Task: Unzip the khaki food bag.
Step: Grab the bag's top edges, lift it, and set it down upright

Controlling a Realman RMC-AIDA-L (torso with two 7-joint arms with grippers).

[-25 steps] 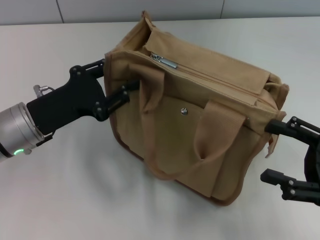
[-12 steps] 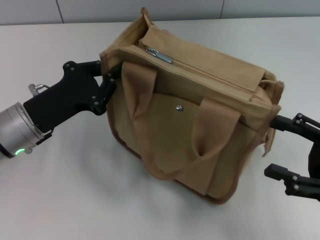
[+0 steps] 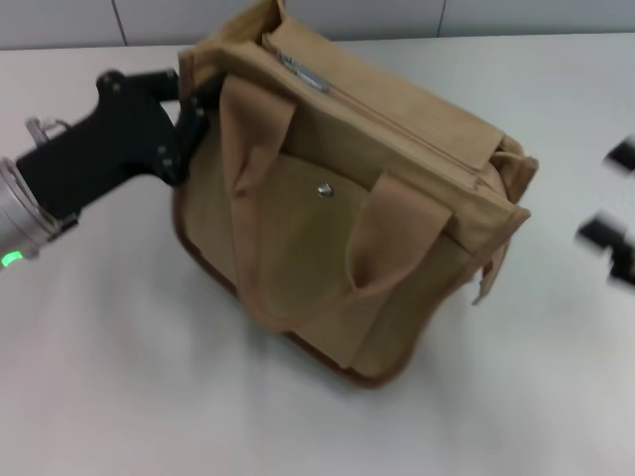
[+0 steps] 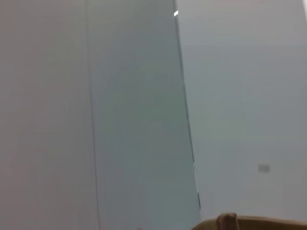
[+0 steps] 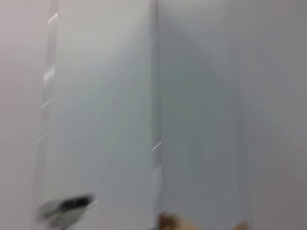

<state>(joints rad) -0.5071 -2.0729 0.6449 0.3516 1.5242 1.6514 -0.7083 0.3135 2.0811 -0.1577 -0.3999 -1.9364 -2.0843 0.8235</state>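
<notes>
The khaki food bag (image 3: pixel 327 208) stands on the white table, its front pocket with a metal snap (image 3: pixel 324 190) facing me. The top zipper runs shut along the bag, with its silver pull (image 3: pixel 303 75) at the far left end. My left gripper (image 3: pixel 185 111) is shut on the fabric at the bag's left end, just below the pull. My right gripper (image 3: pixel 608 194) is open and empty at the right edge of the view, well apart from the bag's right end. A strip of tan fabric (image 4: pixel 230 223) shows in the left wrist view.
The bag's two wide loop handles (image 3: pixel 387 233) hang down over its front face. The white table (image 3: pixel 119 377) reaches a grey wall at the back. Both wrist views show mostly wall panels.
My left gripper closed on the bag's left end and dragged the bag left and back, turning it a little. My right gripper drew away to the right, off the bag's right end.
</notes>
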